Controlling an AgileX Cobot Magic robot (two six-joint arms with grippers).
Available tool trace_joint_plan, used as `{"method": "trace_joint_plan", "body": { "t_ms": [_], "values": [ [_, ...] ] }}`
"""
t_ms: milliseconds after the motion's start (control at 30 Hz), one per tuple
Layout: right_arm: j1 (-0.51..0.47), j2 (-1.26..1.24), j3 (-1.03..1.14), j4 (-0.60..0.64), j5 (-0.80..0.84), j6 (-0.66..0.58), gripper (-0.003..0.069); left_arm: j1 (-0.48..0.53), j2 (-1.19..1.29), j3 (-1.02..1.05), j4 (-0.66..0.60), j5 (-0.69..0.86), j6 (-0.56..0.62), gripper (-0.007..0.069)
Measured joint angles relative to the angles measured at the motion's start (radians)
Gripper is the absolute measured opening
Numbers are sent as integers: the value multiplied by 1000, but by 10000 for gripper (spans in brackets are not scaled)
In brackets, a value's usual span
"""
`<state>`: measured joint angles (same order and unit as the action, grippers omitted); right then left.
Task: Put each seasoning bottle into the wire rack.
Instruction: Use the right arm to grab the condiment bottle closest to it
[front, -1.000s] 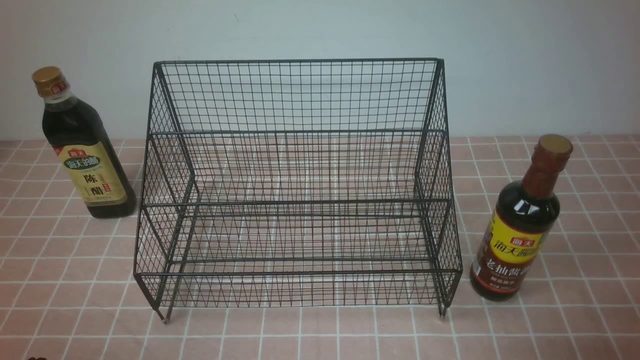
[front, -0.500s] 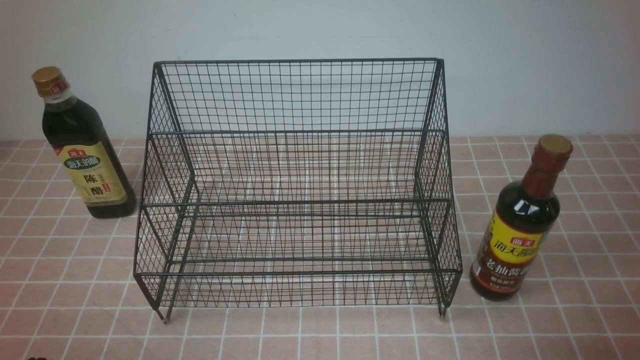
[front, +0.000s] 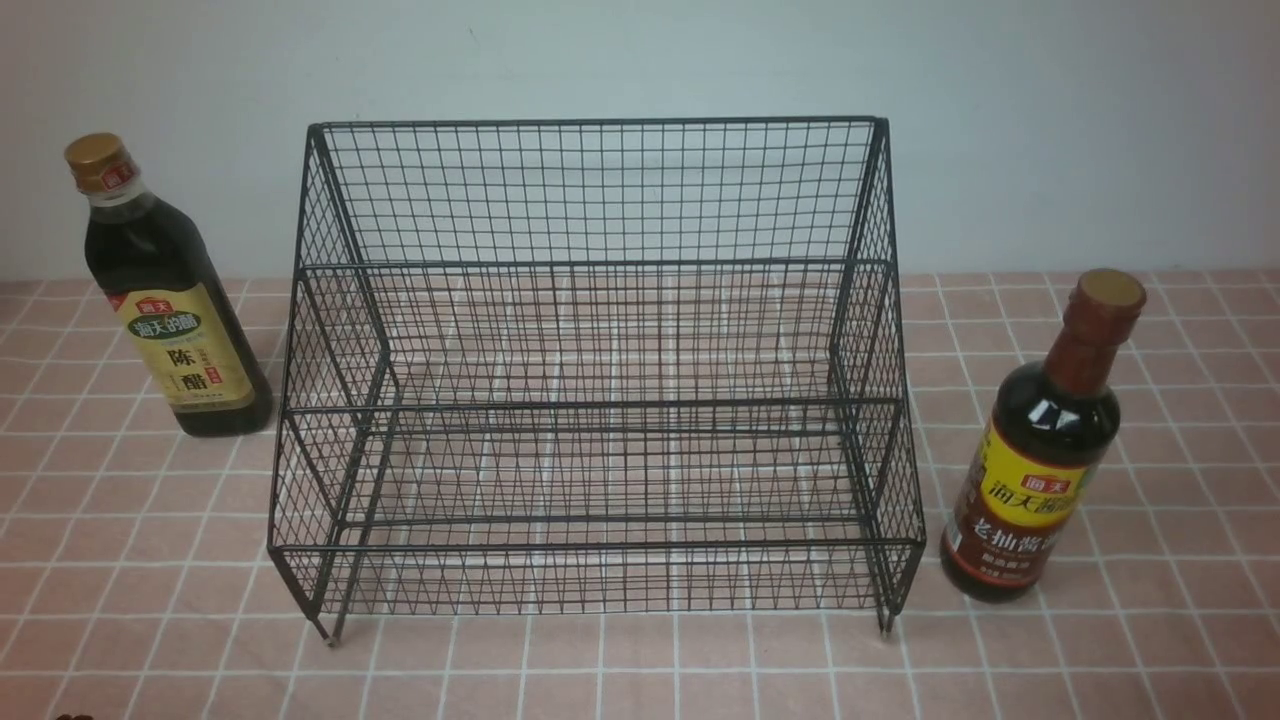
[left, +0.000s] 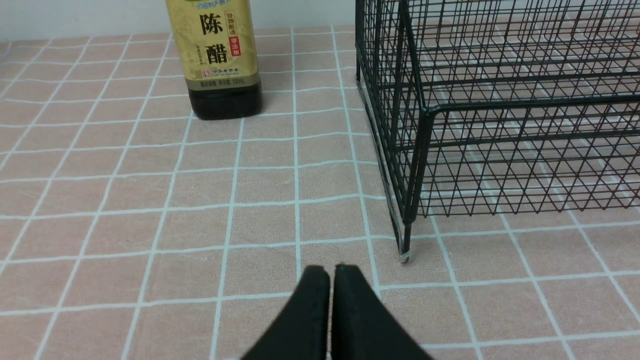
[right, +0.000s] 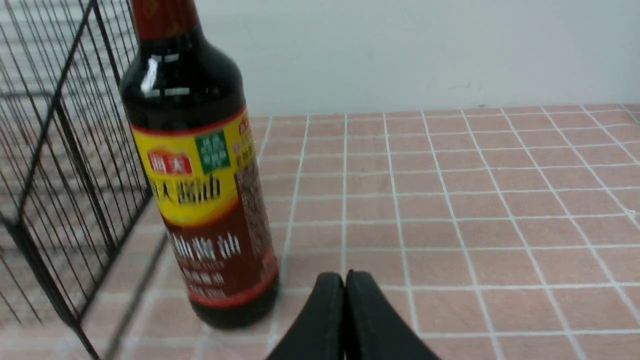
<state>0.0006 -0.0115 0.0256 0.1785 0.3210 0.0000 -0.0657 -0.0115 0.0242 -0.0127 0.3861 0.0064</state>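
Observation:
A black wire rack (front: 595, 380) stands in the middle of the tiled table, both tiers bare. To its left stands a squarish seasoning bottle (front: 165, 300) with a gold cap and beige label; its lower part (left: 220, 60) shows in the left wrist view. On the rack's right stands a round seasoning bottle (front: 1045, 450) with a brown cap and yellow-brown label, close and blurred (right: 200, 175) in the right wrist view. My left gripper (left: 331, 272) is shut and holds nothing, short of the rack's front left foot. My right gripper (right: 345, 277) is shut and holds nothing, above the table near the round bottle. Neither arm shows in the front view.
The table wears a pink cloth (front: 640, 670) with a white grid. A pale wall (front: 640, 60) rises right behind the rack. The rack's front left leg (left: 406, 245) stands near my left gripper's tips, and its side mesh (right: 60, 165) stands next to the round bottle.

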Motion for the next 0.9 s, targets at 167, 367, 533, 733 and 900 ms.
{"method": "trace_joint_plan", "body": {
  "t_ms": [167,367,533,733,900],
  "values": [
    [0,0,1,284,-157,123,-14,0,0,0,0,0,0,-7],
    [0,0,1,604,-305,158,-14,0,0,0,0,0,0,-7],
    [0,0,1,655,-367,117,-14,0,0,0,0,0,0,-7],
    [0,0,-78,542,-362,19,-14,0,0,0,0,0,0,-7],
    [0,90,-346,294,-254,-97,-14,0,0,0,0,0,0,-7]
  ]
}}
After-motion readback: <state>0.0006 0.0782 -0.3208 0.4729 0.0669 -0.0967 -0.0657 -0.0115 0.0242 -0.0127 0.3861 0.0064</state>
